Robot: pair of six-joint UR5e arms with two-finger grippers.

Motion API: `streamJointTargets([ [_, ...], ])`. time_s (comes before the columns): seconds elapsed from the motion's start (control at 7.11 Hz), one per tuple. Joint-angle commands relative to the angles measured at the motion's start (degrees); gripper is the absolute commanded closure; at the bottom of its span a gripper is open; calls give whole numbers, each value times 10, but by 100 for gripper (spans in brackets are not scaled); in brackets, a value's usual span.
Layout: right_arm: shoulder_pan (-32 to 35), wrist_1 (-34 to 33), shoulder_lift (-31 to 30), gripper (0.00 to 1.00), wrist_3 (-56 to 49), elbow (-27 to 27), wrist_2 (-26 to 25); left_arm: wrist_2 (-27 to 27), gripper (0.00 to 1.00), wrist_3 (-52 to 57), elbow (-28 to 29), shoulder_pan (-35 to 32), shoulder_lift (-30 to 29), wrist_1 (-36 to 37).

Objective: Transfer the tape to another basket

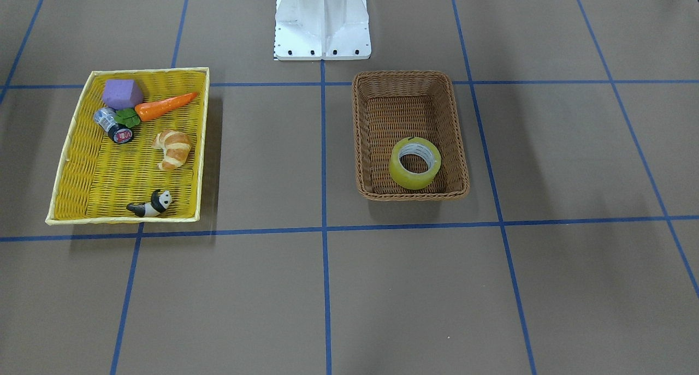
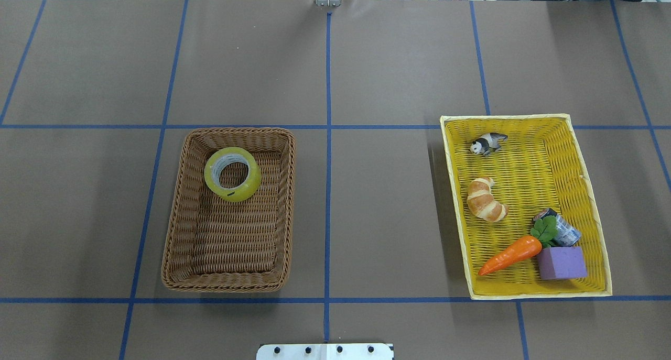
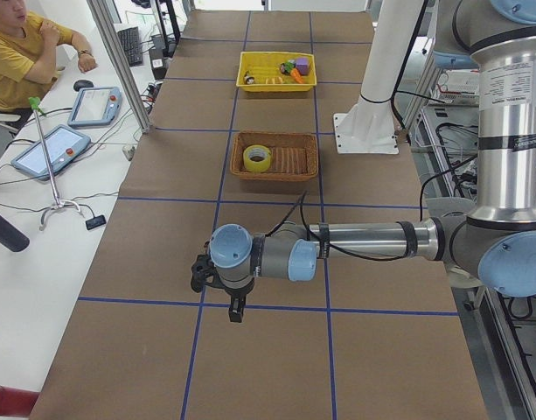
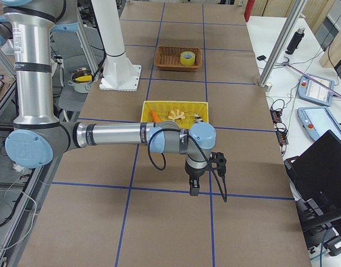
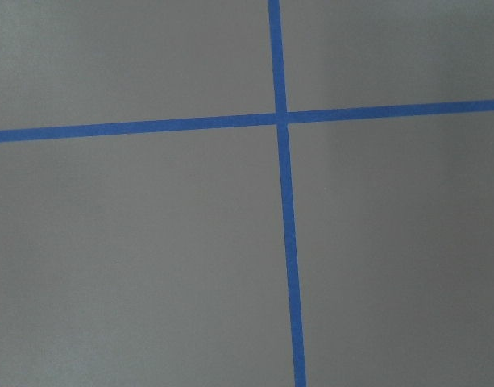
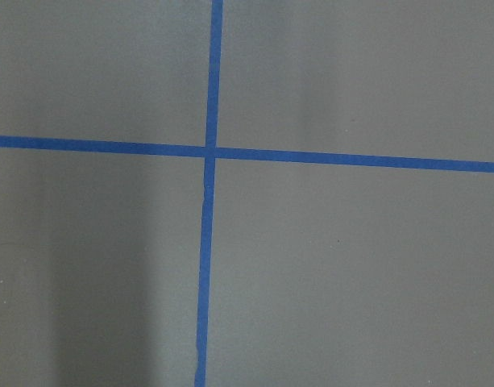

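Start at the robot's left end of the table (image 2: 367, 61). The left gripper (image 3: 236, 312) hangs pointing down over a blue grid line (image 3: 145, 302), its arm stretched out low across the tabletop, well apart from both baskets. You only get it in the side view, so can't tell whether the jaws are apart or closed. Its wrist cam gives you brown tabletop w/ two blue lines crossing.

Next along is the brown wicker basket (image 2: 177, 218), on the robot's left of the white base plate (image 2: 325, 351). The tape (image 2: 233, 194) lies flat inside it, hole up, at the end away from the robot and close to that far wall.

Further on, on the robot's right side, is the yellow tray basket (image 2: 529, 161), well apart from the wicker one. Inside it:
- a panda figurine (image 2: 487, 143) at the far end
- a croissant (image 2: 486, 199) around the middle
- at the robot-side end, a carrot (image 2: 509, 254), a purple block (image 2: 562, 262) and a small printed cylinder (image 2: 563, 230), bunched together, w/ the carrot's green leaves against the cylinder

Farthest out, past the tray, the right gripper (image 4: 193, 190) also points down over a blue line, arm low and stretched out. Side view only again, so can't tell its opening either. Its wrist cam shows brown tabletop and a blue cross.
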Motion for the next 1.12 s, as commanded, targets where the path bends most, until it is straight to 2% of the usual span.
streamJointTargets([
  [0.0, 0, 0, -1, 0, 0, 0, 1, 3, 1, 0, 0, 0, 0, 0],
  [0.98, 0, 1, 0, 0, 0, 4, 1, 4, 1, -1, -1, 0, 1, 0],
])
